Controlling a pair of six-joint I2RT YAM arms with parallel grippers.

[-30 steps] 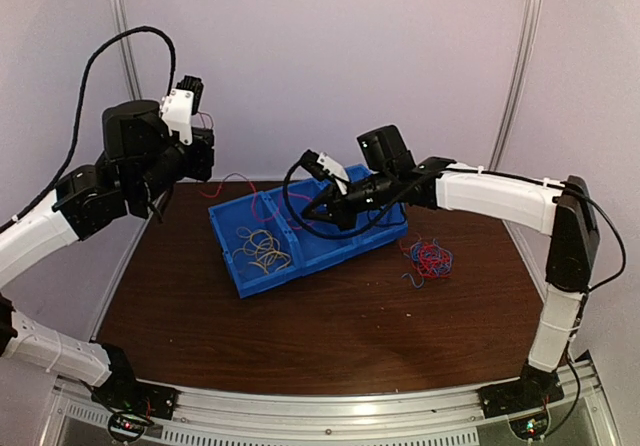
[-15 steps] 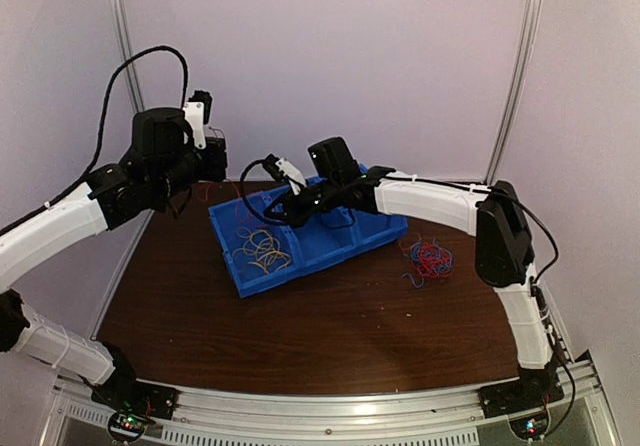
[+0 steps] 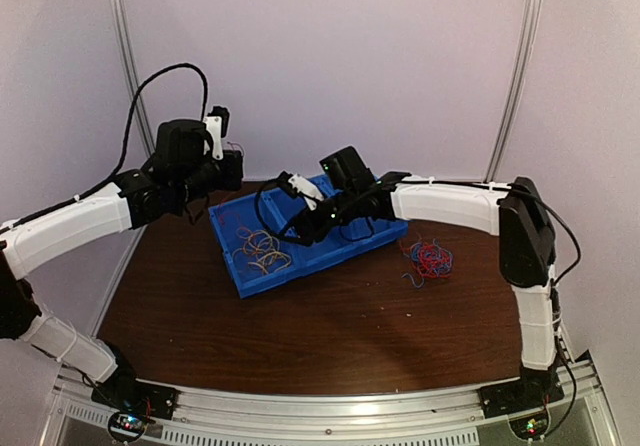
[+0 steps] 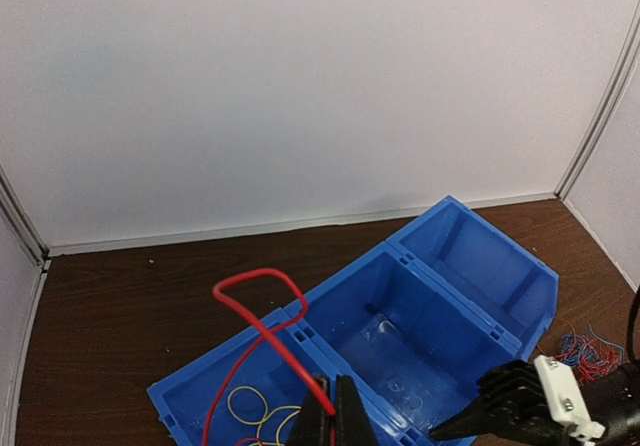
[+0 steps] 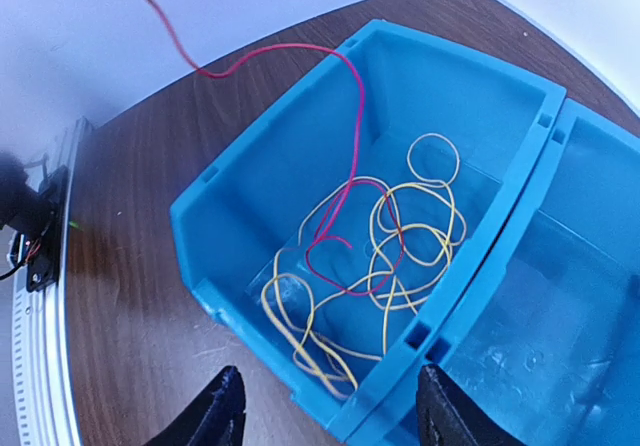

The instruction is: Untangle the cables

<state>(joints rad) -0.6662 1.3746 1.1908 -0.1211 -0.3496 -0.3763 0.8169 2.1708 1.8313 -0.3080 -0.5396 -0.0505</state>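
A red cable loops up out of the blue tray's left compartment. My left gripper is shut on it, high over the tray's back left corner. The cable's other end lies among loose yellow cables on that compartment's floor. My right gripper hangs open over the same compartment, with nothing between its fingers. A tangle of red and blue cables lies on the table to the right of the tray.
The tray has three compartments; its middle and right ones hold nothing that I can see. White walls close in behind and at both sides. The brown table stretches in front of the tray.
My right gripper has opened and swung left over the yellow cables. The left arm has moved right, toward the tray, with the red cable still in its jaws.
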